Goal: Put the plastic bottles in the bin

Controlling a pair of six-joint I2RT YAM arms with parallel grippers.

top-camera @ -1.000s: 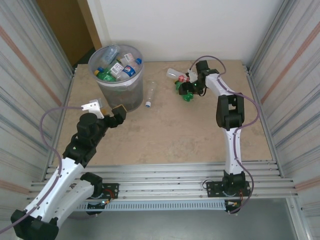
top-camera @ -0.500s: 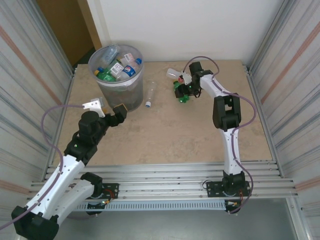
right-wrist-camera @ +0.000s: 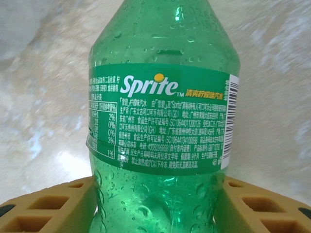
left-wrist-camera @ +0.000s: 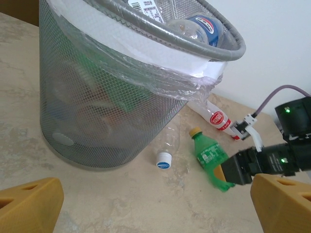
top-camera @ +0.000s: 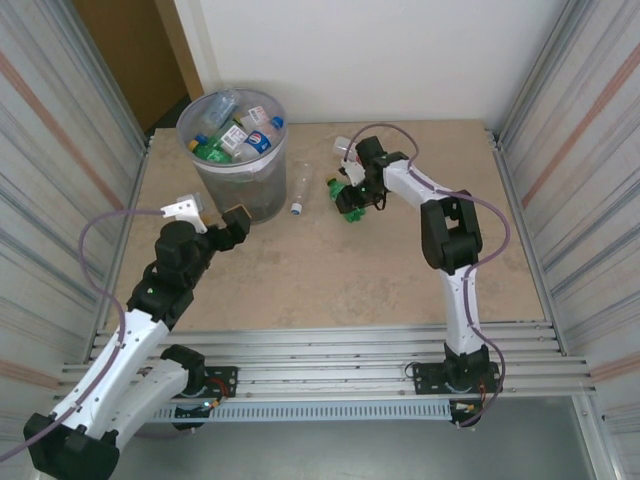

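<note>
1. right end effector [top-camera: 345, 200] is clamped on the green sprite bottle [right-wrist-camera: 160, 121]; its yellow fingers [right-wrist-camera: 53, 204] press the bottle's lower body from both sides.
2. left end effector [top-camera: 212, 215] hangs with its fingers wide apart and nothing between them, well above the tabletop [top-camera: 330, 270] just in front of the bin [top-camera: 235, 190].
3. edges: the bin stands in the far left corner of the tabletop, close to the left of the two ribbed metal walls [top-camera: 60, 150] and to the white wall [top-camera: 400, 60] behind. its rim with the folded liner rises above both end effectors.
4. open room: the middle and near right of the tabletop are bare, from the arms' bases up to the bottles.
5. the held green bottle sits right of the bin, its yellow cap pointing toward it. i cannot tell whether the bottle is clear of the tabletop.
6. a clear bottle [top-camera: 301, 188] lies between the bin and the held bottle, its cap toward the near edge.
7. a red-label bottle [top-camera: 345, 148] lies just behind the right end effector, toward the white wall.
8. the bin is heaped with bottles [top-camera: 240, 135] up to its rim.
</note>
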